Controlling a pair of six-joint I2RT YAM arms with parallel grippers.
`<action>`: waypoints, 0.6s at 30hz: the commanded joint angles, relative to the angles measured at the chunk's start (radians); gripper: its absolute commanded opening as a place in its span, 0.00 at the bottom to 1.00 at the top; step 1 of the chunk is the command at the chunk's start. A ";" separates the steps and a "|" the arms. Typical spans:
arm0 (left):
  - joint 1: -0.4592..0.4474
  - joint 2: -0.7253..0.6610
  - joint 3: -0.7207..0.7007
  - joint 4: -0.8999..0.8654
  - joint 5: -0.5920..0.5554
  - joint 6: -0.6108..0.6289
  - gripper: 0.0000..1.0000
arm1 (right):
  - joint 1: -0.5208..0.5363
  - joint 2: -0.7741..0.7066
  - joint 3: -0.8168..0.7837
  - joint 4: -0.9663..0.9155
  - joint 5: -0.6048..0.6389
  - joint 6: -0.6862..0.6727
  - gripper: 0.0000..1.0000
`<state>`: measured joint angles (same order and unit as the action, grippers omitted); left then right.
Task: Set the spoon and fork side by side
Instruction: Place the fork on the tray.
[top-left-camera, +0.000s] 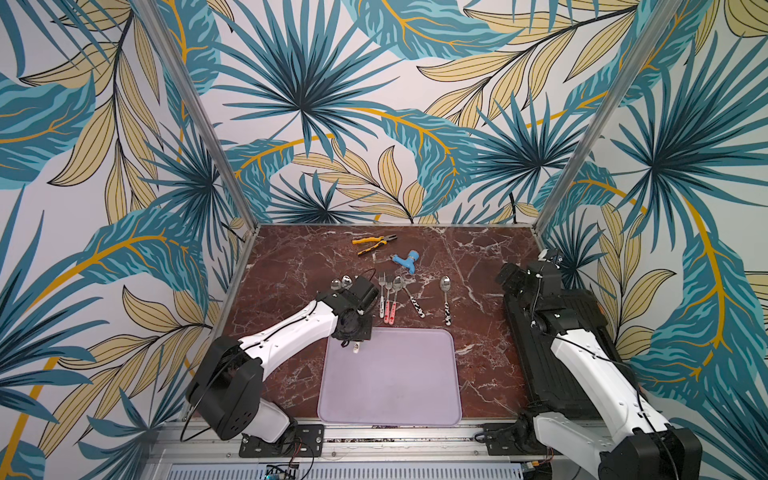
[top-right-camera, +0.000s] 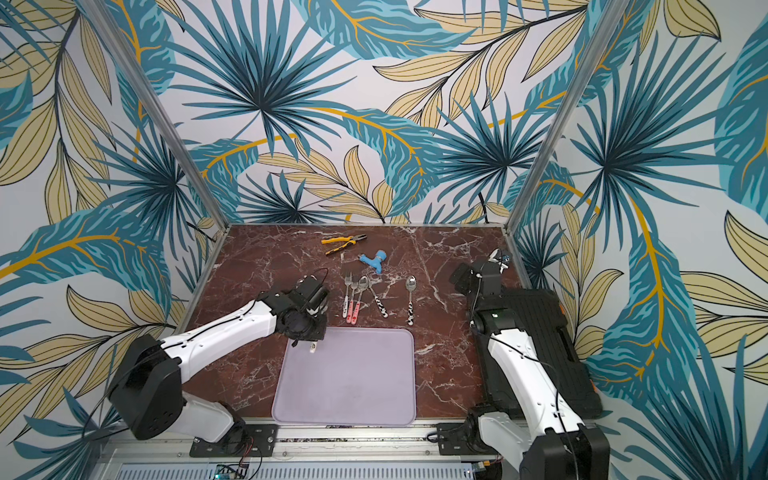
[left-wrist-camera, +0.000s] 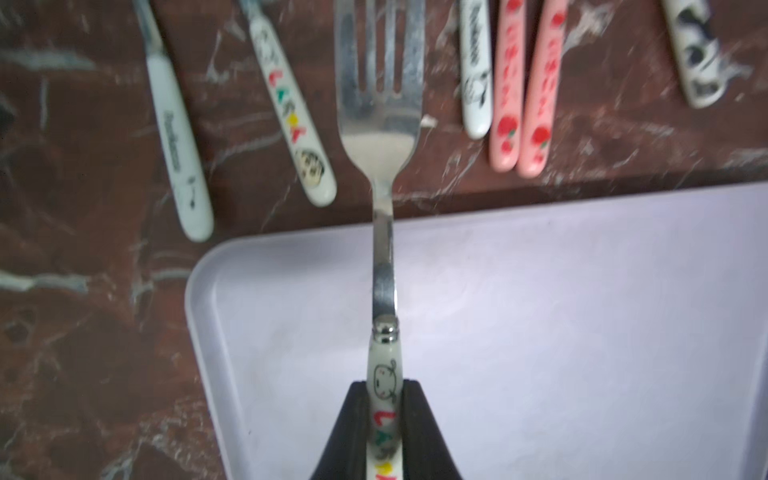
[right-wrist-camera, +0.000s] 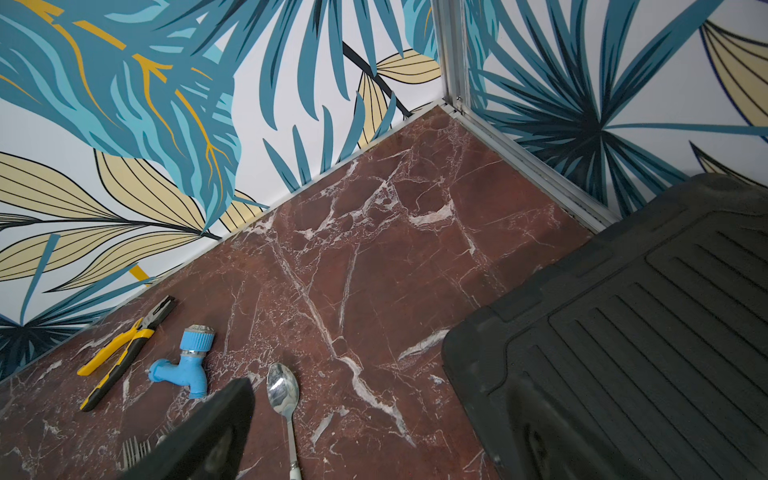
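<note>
The left gripper (left-wrist-camera: 383, 399) is clamped on the white, cartoon-printed handle of one fork (left-wrist-camera: 380, 104). The fork is held over the far left corner of a single lilac tray (top-left-camera: 415, 374), with its tines reaching past the rim.

Seven more pieces of cutlery lie on the red marble table (top-left-camera: 291, 266) beyond the tray. The spoon (left-wrist-camera: 293, 120) with the matching lettered handle lies just left of the fork, beside a second white-handled piece. To the right are one white handle, two pink handles and two cow-print handles, the last well apart.

There is also one pair of yellow pliers (top-left-camera: 374, 243) and one blue tap (top-left-camera: 405, 261). The right gripper (top-left-camera: 512, 279) holds nothing, its jaws spread wide, above a black ribbed mat (right-wrist-camera: 623, 332).
</note>
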<state>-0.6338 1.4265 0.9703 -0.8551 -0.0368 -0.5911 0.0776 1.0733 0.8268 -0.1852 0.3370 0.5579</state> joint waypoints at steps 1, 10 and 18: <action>-0.001 -0.118 -0.113 -0.033 -0.001 -0.063 0.00 | 0.001 -0.013 -0.012 -0.012 0.016 0.002 1.00; -0.036 -0.289 -0.307 -0.047 0.036 -0.100 0.00 | 0.001 -0.008 -0.014 -0.012 0.013 0.004 1.00; -0.071 -0.226 -0.353 -0.032 -0.006 -0.147 0.00 | 0.001 -0.015 -0.013 -0.019 0.016 0.001 1.00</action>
<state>-0.6960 1.1946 0.6460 -0.8974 -0.0193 -0.7086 0.0776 1.0733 0.8268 -0.1856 0.3397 0.5579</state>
